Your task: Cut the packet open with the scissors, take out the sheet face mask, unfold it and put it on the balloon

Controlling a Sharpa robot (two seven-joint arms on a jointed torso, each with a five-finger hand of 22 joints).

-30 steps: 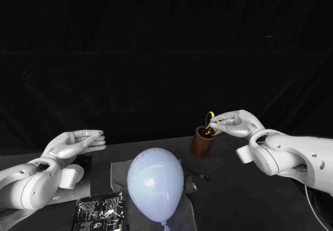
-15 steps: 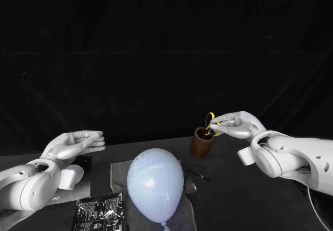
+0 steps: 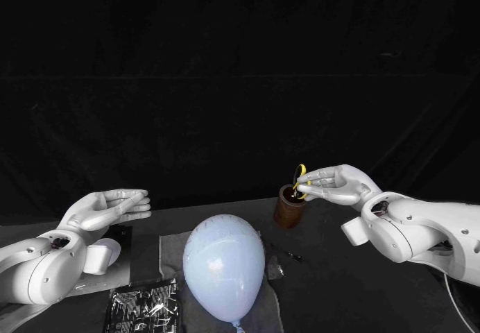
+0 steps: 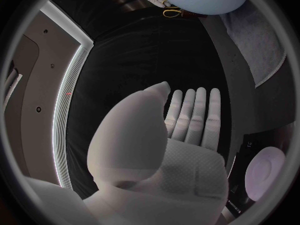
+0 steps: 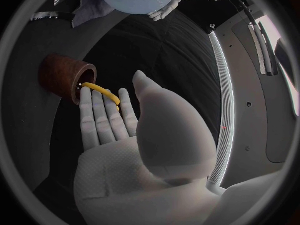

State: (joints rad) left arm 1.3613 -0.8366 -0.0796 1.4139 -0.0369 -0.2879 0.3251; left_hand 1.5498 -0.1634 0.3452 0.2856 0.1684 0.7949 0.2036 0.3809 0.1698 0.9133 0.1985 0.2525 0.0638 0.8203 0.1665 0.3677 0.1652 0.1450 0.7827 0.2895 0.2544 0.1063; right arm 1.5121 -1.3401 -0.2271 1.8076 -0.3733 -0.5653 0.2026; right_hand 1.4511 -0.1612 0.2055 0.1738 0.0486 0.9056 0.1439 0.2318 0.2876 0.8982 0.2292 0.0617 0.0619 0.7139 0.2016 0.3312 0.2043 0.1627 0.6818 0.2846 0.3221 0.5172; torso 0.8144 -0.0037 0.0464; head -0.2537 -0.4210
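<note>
Saw a black cloth backdrop (image 3: 240,104) hung behind a black table (image 3: 330,302), faintly creased and crossed by one level fold. Found the tabletop dimly lit. Caught from the left wrist a bright white light strip (image 4: 66,90) bent along a grey panel (image 4: 31,75) dotted with small marks; met a like strip (image 5: 228,100) from the right wrist.

brown cylindrical holder (image 3: 290,214) upright on black table (image 3: 335,298), near far right corner of grey cloth (image 3: 170,253).

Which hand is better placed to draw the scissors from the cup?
Right. The right hand touches the scissors standing in the cup; the left hand hangs empty on the other side of the balloon.
</note>
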